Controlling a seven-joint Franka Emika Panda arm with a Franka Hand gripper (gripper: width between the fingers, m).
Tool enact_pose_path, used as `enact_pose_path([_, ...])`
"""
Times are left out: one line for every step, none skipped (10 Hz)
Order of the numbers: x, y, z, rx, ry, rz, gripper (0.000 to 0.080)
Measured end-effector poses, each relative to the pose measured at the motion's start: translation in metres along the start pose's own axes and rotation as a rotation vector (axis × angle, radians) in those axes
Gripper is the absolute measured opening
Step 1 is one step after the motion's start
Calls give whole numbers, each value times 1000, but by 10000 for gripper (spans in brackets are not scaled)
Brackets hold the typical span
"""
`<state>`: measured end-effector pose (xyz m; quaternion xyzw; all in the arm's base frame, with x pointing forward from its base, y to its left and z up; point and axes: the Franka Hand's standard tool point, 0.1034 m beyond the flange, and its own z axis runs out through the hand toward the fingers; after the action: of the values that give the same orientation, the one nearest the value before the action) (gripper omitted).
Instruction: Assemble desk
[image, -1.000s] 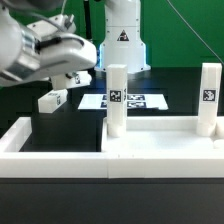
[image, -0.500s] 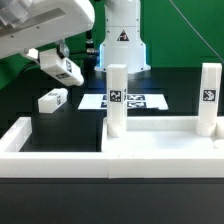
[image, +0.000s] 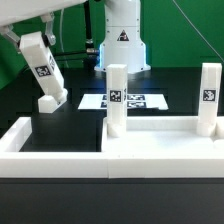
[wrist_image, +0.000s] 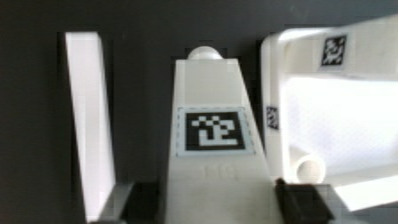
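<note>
Claw (wrist_image: 214, 203) clamped on a leg post (image: 43, 70); fingers (wrist_image: 302, 205) press its two sides. In the exterior view the post hangs tilted, tag showing, at ten o'clock from the tabletop (image: 160, 123). Two upright posts (image: 117, 100) stand on the tabletop, one at each end. Marker board (image: 140, 101) lies at twelve o'clock beyond it.

Jaws cropped (wrist view), leg post (wrist_image: 217, 100) base cropped, tabletop (wrist_image: 356, 110) cut off

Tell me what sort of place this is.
Probably a robotics lab test bench: a robot arm base on a black table, a marker board, and tagged white leg posts.
</note>
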<state>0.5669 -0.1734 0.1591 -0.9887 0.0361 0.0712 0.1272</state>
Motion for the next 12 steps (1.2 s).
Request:
enact_pose_path([-8,3,4,-6,18,11,287])
enact_pose_path([1,7,0,-27,98,13,287])
enact_pose_path([4,9,0,-50,171,19,287])
enact_pose_path([13,-2,2,-70,211,-1,287])
enact_pose_path([23,-14,2,-70,209,-52,287])
enact_pose_path([36,-16,0,-74,207,-114,287])
enact_pose_path([36,-14,1,-76,209,-109,287])
enact_pose_path([35,-14,2,-75,206,-108,287])
enact_pose_path([35,-14,3,-75,205,-108,287])
enact_pose_path([35,-16,3,-75,205,-111,287])
enact_pose_path([40,-31,1,-84,203,-137,287])
enact_pose_path([51,-60,-1,-107,202,-137,287])
